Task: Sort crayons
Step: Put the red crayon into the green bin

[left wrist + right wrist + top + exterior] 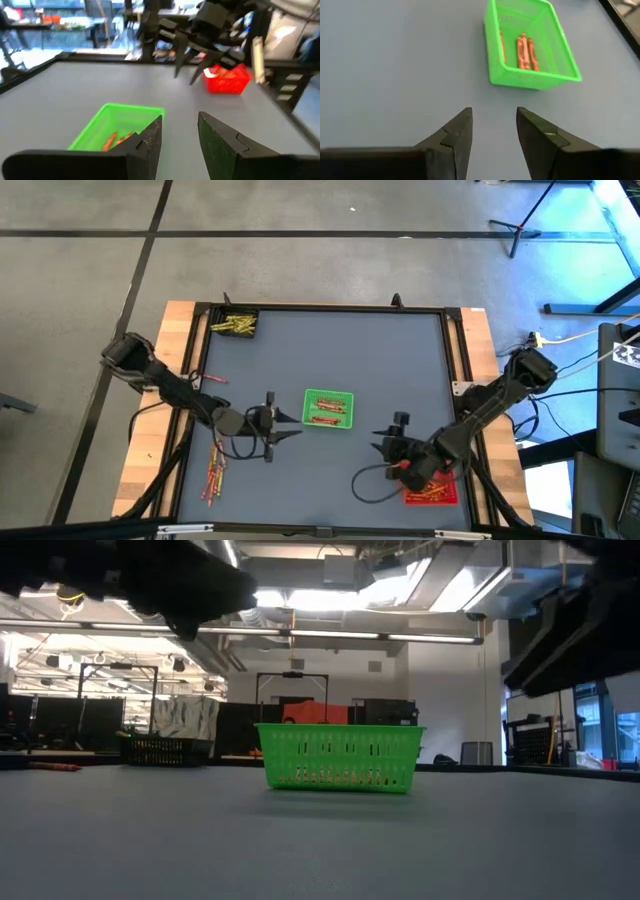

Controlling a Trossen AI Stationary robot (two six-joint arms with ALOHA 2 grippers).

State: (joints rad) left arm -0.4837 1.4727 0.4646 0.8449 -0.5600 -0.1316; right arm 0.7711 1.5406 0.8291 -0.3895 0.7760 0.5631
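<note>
grey matting covers the bench [330,350], with a wooden edge along each side and an open workshop behind it. the green tray [328,409] sits near the middle with a few orange crayons [522,51] lying inside. the left hand [287,427] hovers just beside that tray, fingers spread and holding nothing. the right hand [388,439] waits nearer the red tray [433,492], also spread and empty. a loose pile of crayons [214,465], red, orange and yellow, lies by the bench's left edge, and another bunch fills the dark tray [236,325] at the far left corner.

my worry is the two hands crowding each other: both point toward the green tray, and if they close in together the fingers could clash or knock the light tray sideways. the sticks are thin and round, so a pinch slightly off could flick one away or lift two at once.

the red tray is partly hidden under the right arm from above, but the orange and yellow crayons in it show clearly. at bench height the crayons cannot be told through the green mesh.
</note>
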